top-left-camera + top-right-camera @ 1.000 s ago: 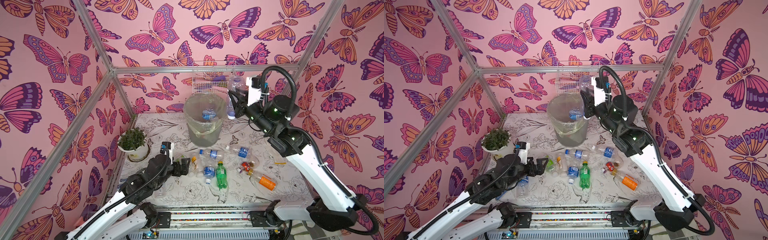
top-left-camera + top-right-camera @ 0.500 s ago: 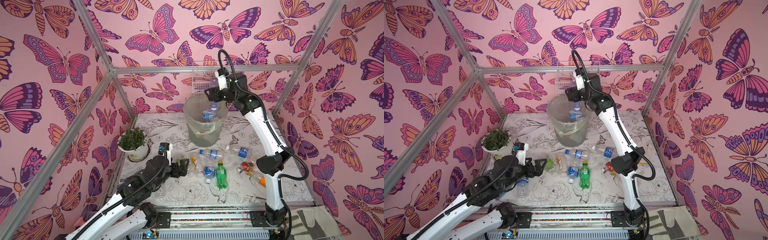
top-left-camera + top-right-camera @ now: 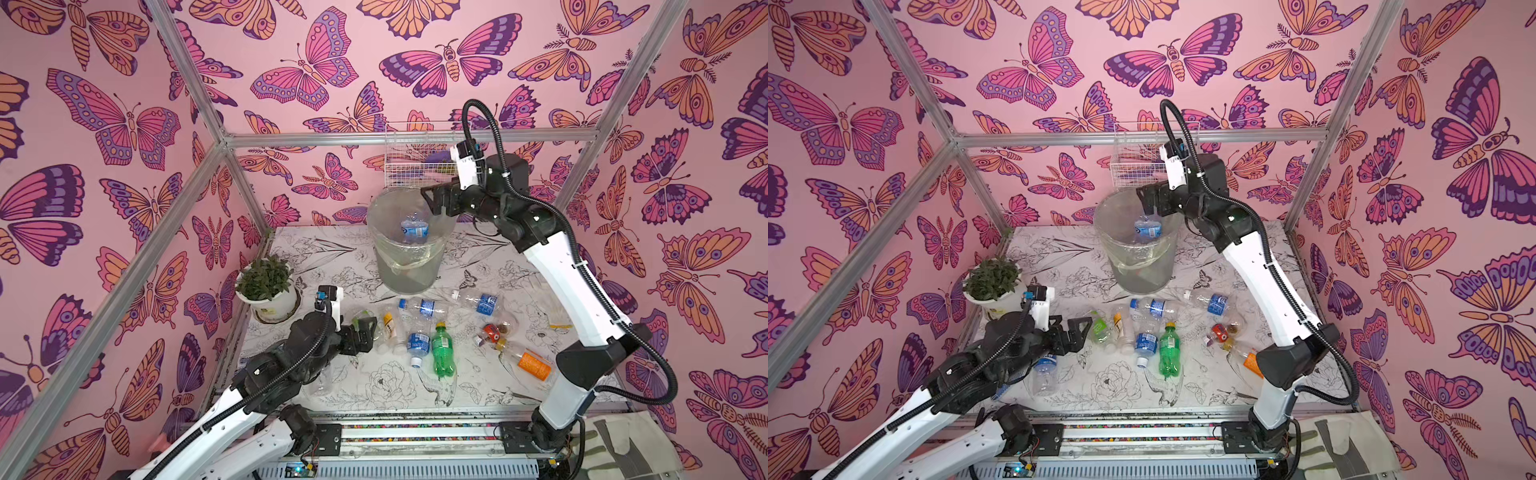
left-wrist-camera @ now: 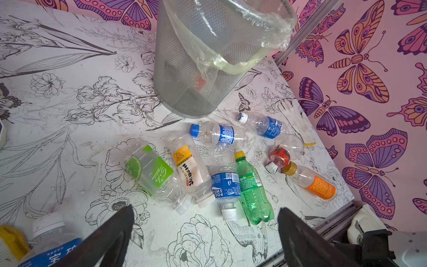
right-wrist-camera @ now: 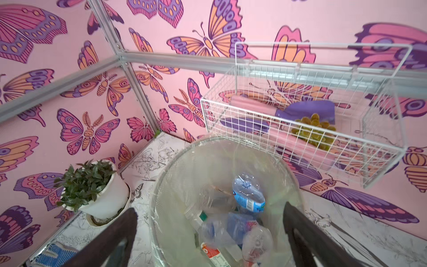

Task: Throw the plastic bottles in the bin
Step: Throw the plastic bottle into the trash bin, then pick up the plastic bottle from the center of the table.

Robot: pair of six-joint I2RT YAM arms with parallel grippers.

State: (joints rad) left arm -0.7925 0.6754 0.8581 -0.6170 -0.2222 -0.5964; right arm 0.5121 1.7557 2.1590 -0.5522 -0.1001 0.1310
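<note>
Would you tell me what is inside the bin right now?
The bin, lined with a bag, holds several crushed clear bottles, a blue-labelled one uppermost; the pile hides the bottom.

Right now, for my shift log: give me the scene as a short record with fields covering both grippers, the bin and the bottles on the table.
left gripper: open, empty, raised above the table, behind and higher than a lime-labelled clear bottle
right gripper: open, empty, above the round grey mesh bin with clear bag liner
in bin: several plastic bottles, a blue-labelled clear bottle uppermost
on flower-printed table: about nine bottles lying flat, among them a green plastic bottle and an orange-labelled clear bottle
task: unfinished
</note>
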